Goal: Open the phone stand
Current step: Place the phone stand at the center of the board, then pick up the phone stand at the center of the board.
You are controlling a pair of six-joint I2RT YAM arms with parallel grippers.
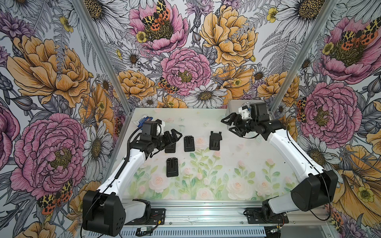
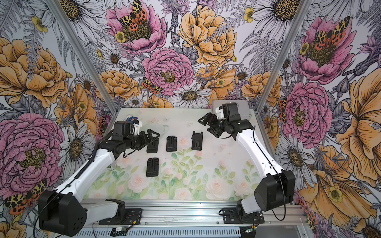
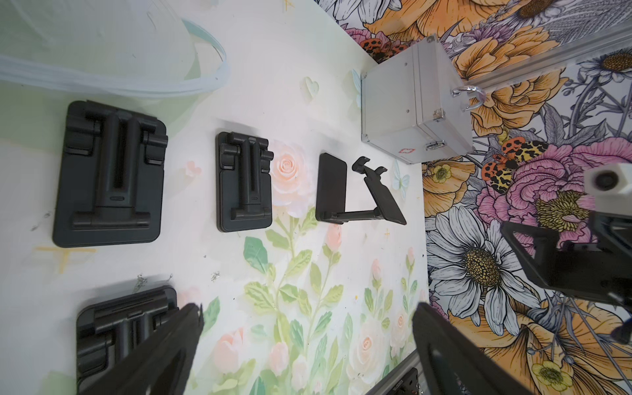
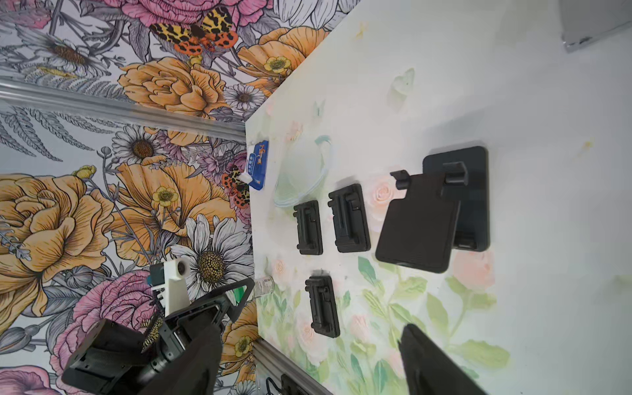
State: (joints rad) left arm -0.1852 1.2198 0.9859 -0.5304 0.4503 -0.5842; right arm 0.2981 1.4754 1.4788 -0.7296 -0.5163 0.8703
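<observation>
The left gripper (image 1: 174, 136), fingers apart and empty, is hovering over a folded stand (image 1: 170, 148); if it comes down off-centre, it is likely risking a shove into the neighbouring stand (image 1: 189, 143). The opened phone stand (image 1: 215, 141) is standing on the table near the right gripper (image 1: 226, 125), whose spread, empty fingers are well clear of it.

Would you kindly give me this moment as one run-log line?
open stand: one | folded stands: three, flat | left tool: open, empty | right tool: open, empty, near silver case
</observation>
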